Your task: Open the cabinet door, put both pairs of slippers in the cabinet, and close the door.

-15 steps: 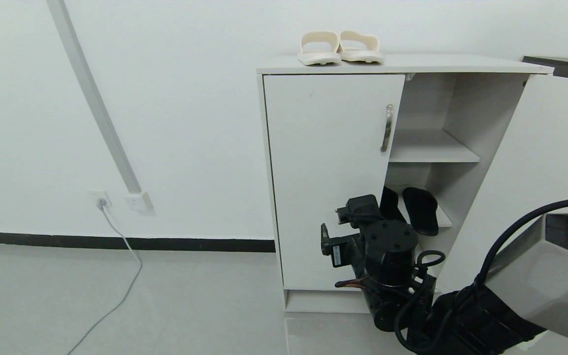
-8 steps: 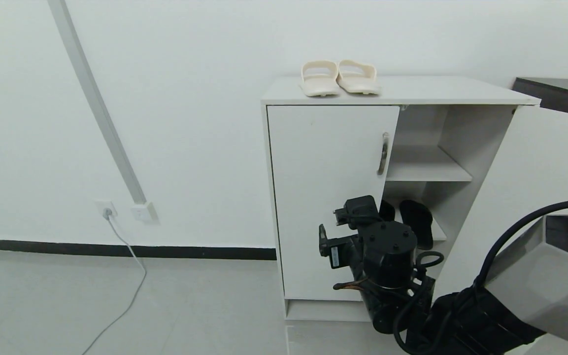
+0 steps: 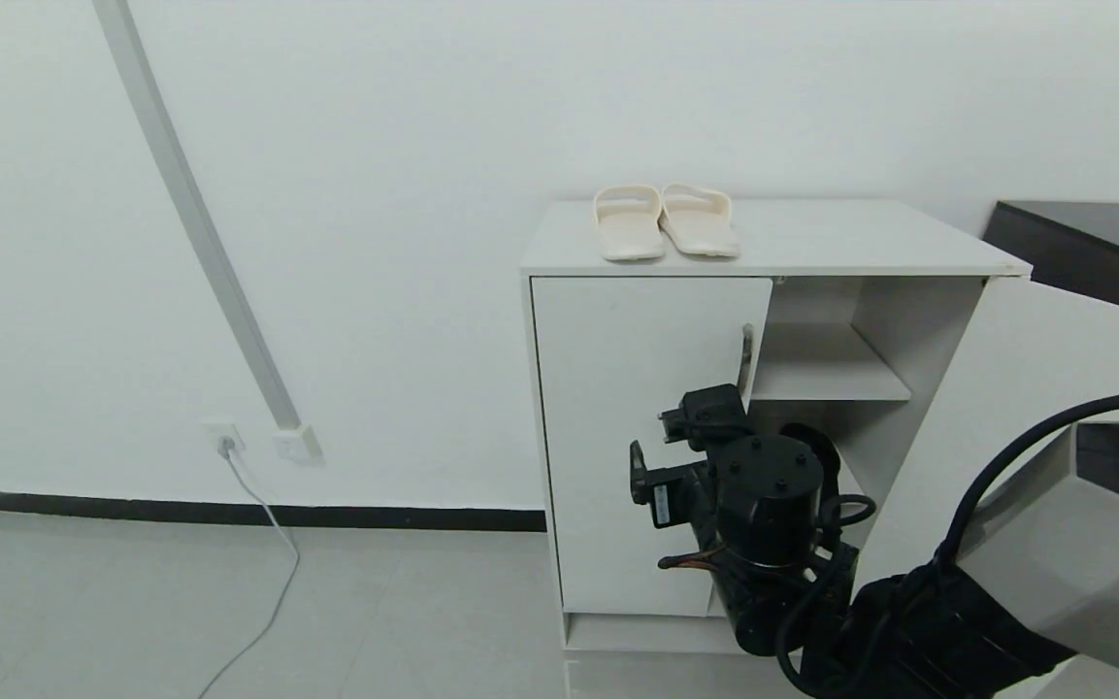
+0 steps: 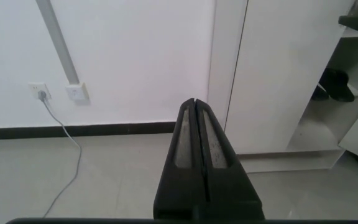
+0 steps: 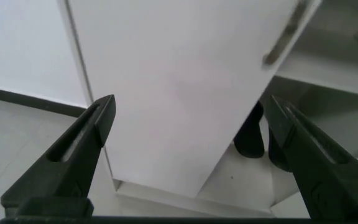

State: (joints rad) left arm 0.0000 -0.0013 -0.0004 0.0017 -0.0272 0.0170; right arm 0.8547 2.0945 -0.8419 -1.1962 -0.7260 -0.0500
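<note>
Camera shifted; black slippers (image 4: 337, 84) half hidden behind right arm (image 3: 763, 505); right tool (image 5: 191, 102) wide, left tool (image 4: 194, 106) closed.

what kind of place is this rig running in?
Probably a bare indoor room set up like a home entryway: a white shoe cabinet with cream slippers on top and black slippers on a lower shelf, wall sockets with a trailing cable, grey tiled floor.
</note>
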